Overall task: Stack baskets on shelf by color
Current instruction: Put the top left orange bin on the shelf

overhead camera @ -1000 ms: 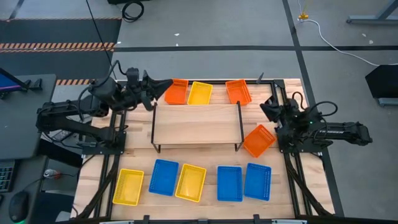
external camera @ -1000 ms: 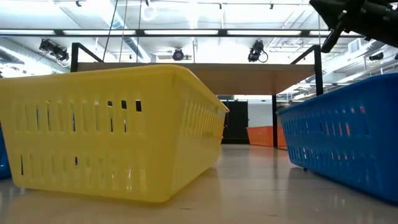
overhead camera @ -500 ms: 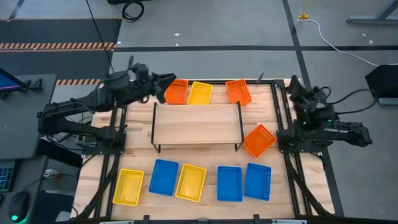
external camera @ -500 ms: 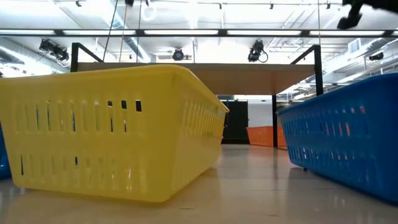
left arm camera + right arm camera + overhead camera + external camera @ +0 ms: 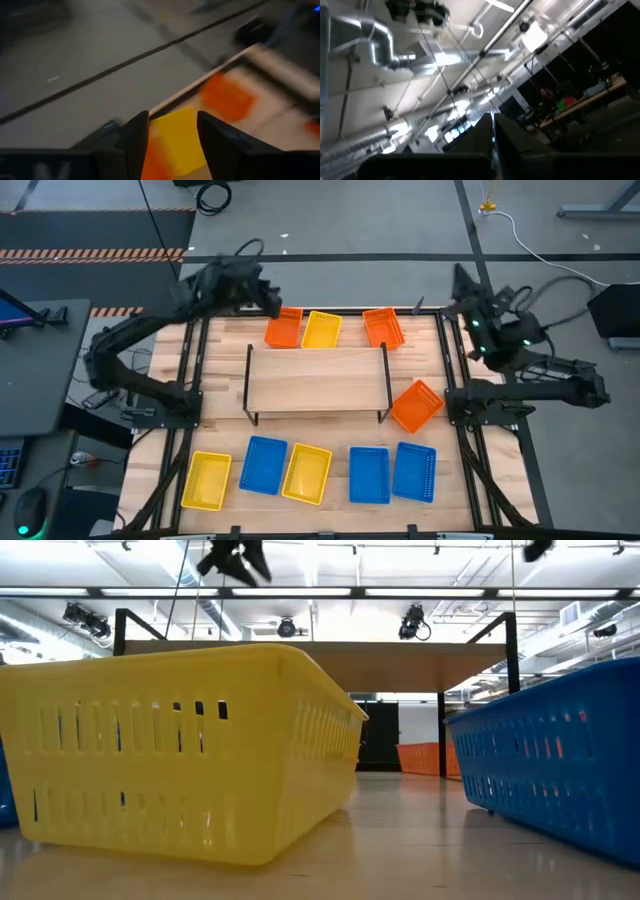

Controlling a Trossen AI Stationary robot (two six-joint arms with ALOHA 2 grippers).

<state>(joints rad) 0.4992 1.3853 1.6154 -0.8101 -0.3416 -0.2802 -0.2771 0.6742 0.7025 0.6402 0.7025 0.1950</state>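
Both arms had swung back: left gripper, spread and empty, hung near the far-left orange basket; right gripper, pressed together, off the far-right corner. The shelf stood bare.

Orange baskets below me, three of them: one and another on the far side of the pale light-wood shelf, a third off its end. A yellow basket sits between the far two. Near edge: yellow, blue, yellow, blue, blue, slotted walls.
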